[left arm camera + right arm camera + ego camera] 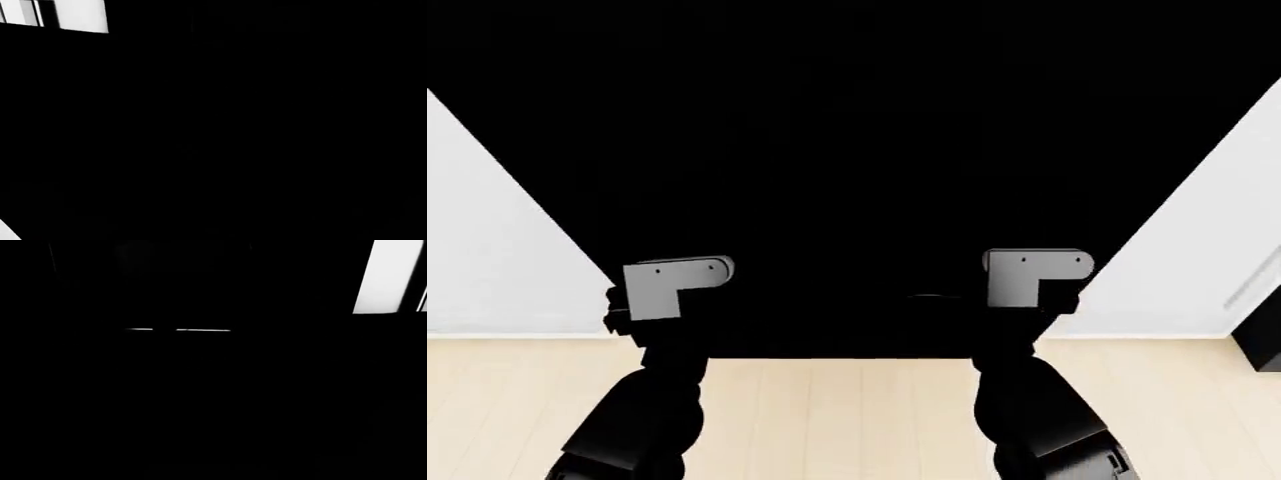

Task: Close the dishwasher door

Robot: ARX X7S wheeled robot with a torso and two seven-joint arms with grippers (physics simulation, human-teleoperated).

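Dishwasher door, a large flat glossy black panel (854, 130), fills the head view ahead of both arms, white fronts (481, 260) flanking it above the pale wood floor (841, 400). The 2 grey wrist brackets sit against its lower part; the fingers merge into the black. Both wrist views show near-total black, so neither gripper's opening can be told. Judged, pushing is in hand; next calls for a steady forward press.
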